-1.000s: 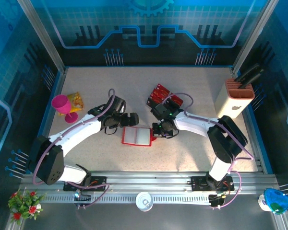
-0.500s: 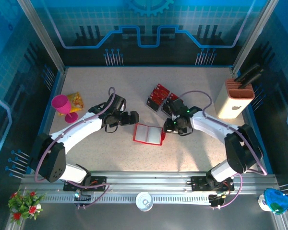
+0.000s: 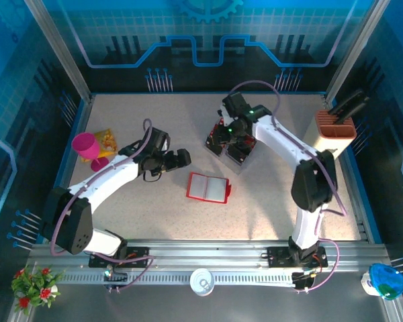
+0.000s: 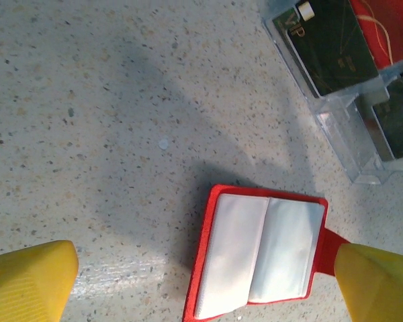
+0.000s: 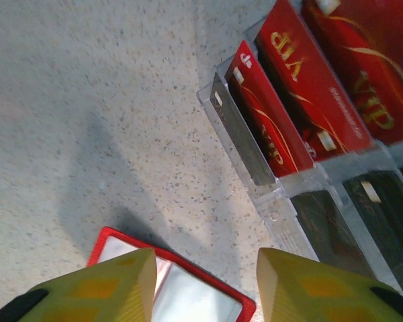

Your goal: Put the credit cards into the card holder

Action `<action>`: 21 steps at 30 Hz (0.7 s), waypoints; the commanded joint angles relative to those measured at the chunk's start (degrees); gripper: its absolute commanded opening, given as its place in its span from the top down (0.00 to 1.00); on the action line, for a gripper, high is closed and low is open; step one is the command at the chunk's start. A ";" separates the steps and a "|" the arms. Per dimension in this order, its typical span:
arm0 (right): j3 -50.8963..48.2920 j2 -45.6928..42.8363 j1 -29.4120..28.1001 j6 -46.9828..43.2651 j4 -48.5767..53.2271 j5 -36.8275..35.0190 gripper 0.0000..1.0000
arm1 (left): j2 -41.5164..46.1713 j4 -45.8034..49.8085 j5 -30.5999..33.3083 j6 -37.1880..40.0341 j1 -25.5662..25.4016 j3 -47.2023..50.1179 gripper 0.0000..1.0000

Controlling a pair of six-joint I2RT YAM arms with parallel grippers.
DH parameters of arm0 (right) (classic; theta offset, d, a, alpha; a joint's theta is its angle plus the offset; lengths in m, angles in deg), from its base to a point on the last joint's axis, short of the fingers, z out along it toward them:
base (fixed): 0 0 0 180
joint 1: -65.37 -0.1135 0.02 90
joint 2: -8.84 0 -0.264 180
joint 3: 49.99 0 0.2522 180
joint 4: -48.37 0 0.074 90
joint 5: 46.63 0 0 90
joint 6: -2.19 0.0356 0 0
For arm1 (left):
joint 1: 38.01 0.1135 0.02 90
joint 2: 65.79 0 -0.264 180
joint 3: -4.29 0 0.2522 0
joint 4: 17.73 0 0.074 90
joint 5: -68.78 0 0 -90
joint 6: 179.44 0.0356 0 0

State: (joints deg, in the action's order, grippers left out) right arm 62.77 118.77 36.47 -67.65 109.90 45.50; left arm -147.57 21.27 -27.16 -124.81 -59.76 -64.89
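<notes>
Hovering over the clear tray (image 5: 282,194), the right gripper (image 5: 205,268) holds its yellow fingers partly apart with nothing between them. Red credit cards (image 5: 302,94) stand on edge in the tray's slots. The card holder (image 3: 208,188) lies open on the table (image 3: 154,114), pale inside up, near the tray on the side toward the arm bases. The left gripper (image 3: 178,159) hangs close by, spread wide and empty.

Bare tabletop (image 3: 154,215) all along the near side of the open card holder (image 3: 209,188); left gripper (image 3: 183,159) close by its far left corner. Crowded over the clear tray (image 5: 275,191) of cards (image 5: 269,127) by the right gripper (image 5: 205,272). Hemmed at the left edge by a pink cup (image 3: 87,146), at the right by a beige block (image 3: 334,134).
</notes>
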 commanded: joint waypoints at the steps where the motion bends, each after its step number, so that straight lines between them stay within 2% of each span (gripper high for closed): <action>1: 8.47 6.08 -1.97 -6.00 9.83 -3.63 0.58 | 0.00 -2.63 -3.21 -3.34 1.82 2.41 0.01; 4: 13.84 10.85 -2.61 -8.05 12.67 -5.75 0.62 | -0.67 -2.61 -3.94 -4.52 2.94 2.66 0.01; 8: 18.55 15.14 -3.22 -9.85 14.94 -8.87 0.65 | -2.58 1.56 -6.09 -1.84 3.61 0.13 0.01; 21: 28.53 23.80 -3.83 -12.77 19.00 -12.66 0.68 | -3.16 1.94 -7.10 -1.03 3.66 0.58 0.01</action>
State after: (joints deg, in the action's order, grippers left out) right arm 88.21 140.58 33.49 -78.91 125.98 34.27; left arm -150.56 21.71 -32.71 -126.85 -56.64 -63.05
